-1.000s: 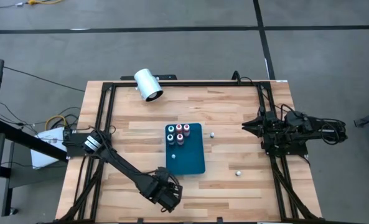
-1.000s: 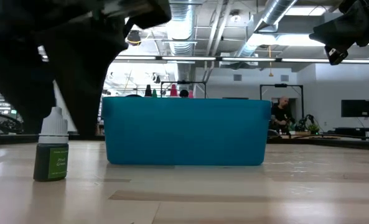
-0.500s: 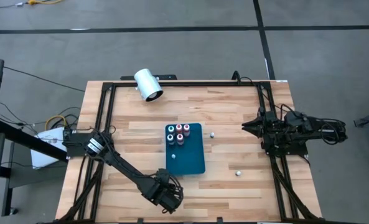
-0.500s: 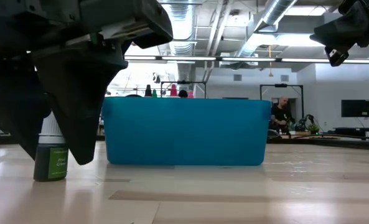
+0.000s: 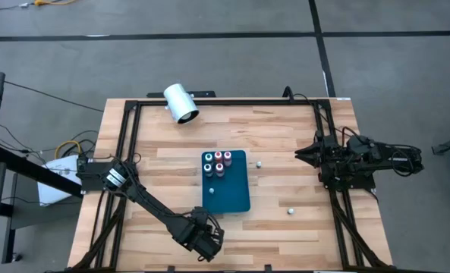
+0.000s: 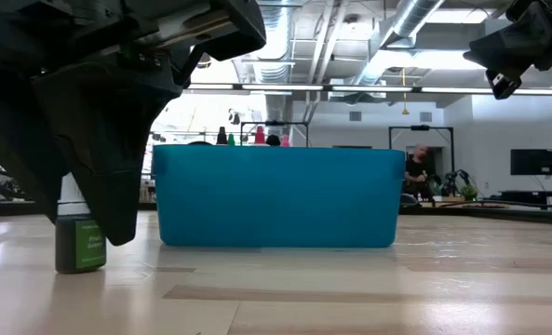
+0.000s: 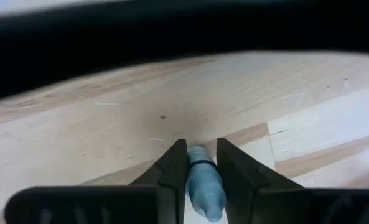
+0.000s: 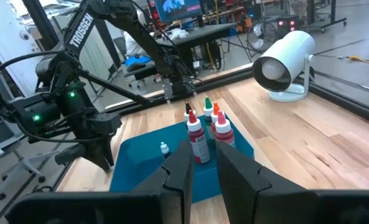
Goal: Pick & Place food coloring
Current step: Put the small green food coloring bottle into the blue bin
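Nearest the table's front edge, forward and to the left of the blue tray (image 5: 228, 189), the left gripper (image 5: 203, 239) is down over a small food coloring bottle (image 6: 79, 244) standing upright on the wood. That bottle has a dark green body, a printed label and a white cap. The left wrist view shows its pale bluish cap (image 7: 203, 186) sitting between the two fingers (image 7: 172, 169), which are narrowed close on either side of it. In the tray's far end stand more bottles (image 5: 217, 162), pale with red and teal tops. Right of the tray, well apart, the right gripper (image 5: 304, 154) hangs above the table, fingers nearly together, holding nothing.
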You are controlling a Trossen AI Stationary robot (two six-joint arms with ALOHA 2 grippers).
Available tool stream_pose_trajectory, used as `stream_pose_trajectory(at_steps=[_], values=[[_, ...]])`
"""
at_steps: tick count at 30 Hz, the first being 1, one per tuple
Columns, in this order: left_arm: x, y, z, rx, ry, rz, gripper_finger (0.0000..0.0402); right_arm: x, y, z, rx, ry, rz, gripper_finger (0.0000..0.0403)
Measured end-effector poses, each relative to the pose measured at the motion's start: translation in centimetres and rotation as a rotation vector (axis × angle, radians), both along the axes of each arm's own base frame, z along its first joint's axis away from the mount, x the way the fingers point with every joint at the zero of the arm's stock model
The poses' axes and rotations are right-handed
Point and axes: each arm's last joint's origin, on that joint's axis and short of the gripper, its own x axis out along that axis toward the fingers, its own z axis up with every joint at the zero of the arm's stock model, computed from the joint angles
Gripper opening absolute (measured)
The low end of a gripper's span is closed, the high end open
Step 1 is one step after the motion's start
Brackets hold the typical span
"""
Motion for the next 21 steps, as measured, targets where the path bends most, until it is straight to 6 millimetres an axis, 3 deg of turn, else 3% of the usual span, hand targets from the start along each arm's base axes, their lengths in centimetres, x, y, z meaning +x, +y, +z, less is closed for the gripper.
stream_pose_trajectory(at_steps=[9,15,21], values=[[0.3,-0.3,0.5,-0.009,-0.018,-0.031,0.0076,0.0,0.0,0.0,0.000,0.000,0.000,0.0060],[1.3,-0.9,2.6,-0.003,-0.081,-0.095,0.0059,0.0,0.0,0.0,0.000,0.001,0.000,0.0060],[2.4,-1.5,5.9,0.025,-0.164,-0.183,0.0073,0.0,0.0,0.0,-0.001,0.002,-0.001,0.0060]])
